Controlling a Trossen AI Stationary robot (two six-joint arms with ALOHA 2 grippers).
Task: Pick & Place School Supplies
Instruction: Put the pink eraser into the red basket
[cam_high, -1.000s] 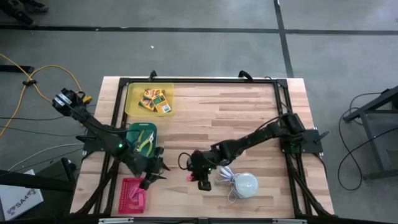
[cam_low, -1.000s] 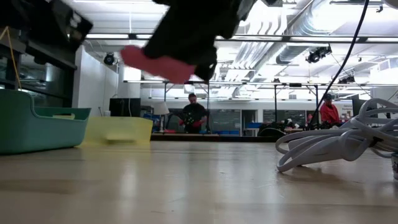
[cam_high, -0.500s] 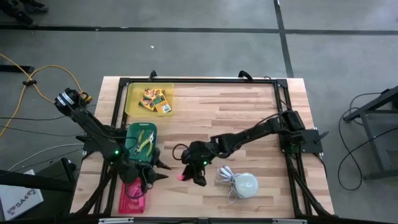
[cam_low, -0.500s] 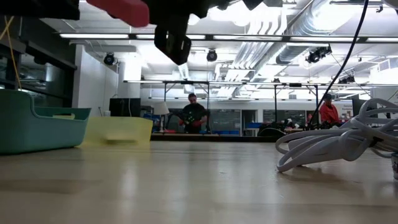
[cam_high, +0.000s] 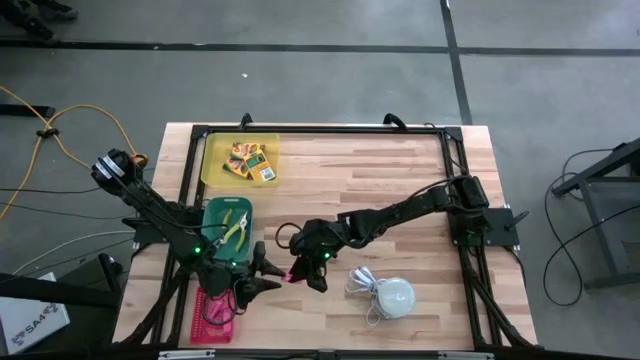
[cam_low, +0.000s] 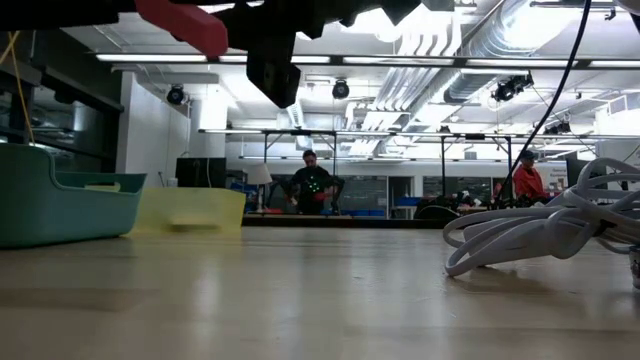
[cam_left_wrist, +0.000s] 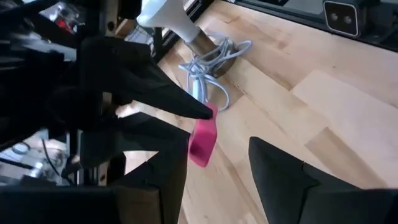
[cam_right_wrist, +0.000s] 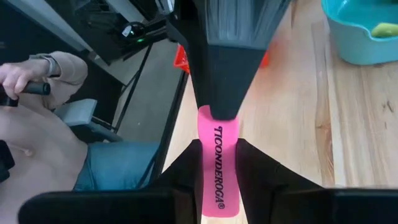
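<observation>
My right gripper (cam_high: 300, 270) is shut on a pink eraser (cam_right_wrist: 217, 168) printed TICONDEROGA, above the table's near middle. My left gripper (cam_high: 270, 276) stands open just left of it, pointing at it, with its fingers either side of the eraser's free end (cam_left_wrist: 202, 146). I cannot tell whether one of them touches it. A pink tray (cam_high: 213, 315) lies at the near left. A green bin (cam_high: 214, 215) holds a lime-handled tool (cam_high: 236, 228). A yellow tray (cam_high: 215, 158) holds small yellow-and-green boxes (cam_high: 250, 160). My right gripper pinches the pink eraser between its two fingers (cam_right_wrist: 180, 177), on the two sides next to its printed face near one end (cam_right_wrist: 217, 186). The fingers lie along it and come from the table's right, slanting down. The eraser sticks out beyond the fingertips, lifted clear of the table.
A white dome (cam_high: 394, 296) with a coiled white cord (cam_high: 362, 284) sits on the table just right of my right gripper. A black frame (cam_high: 320, 130) runs round the table's edges. Bare wood lies toward the far right.
My right gripper has carried the eraser toward the table's left edge and somewhat up. My left gripper has rolled about its own line and swung from over the pink tray toward the right, so that it now faces the eraser. Neither gripper's gap has changed.
</observation>
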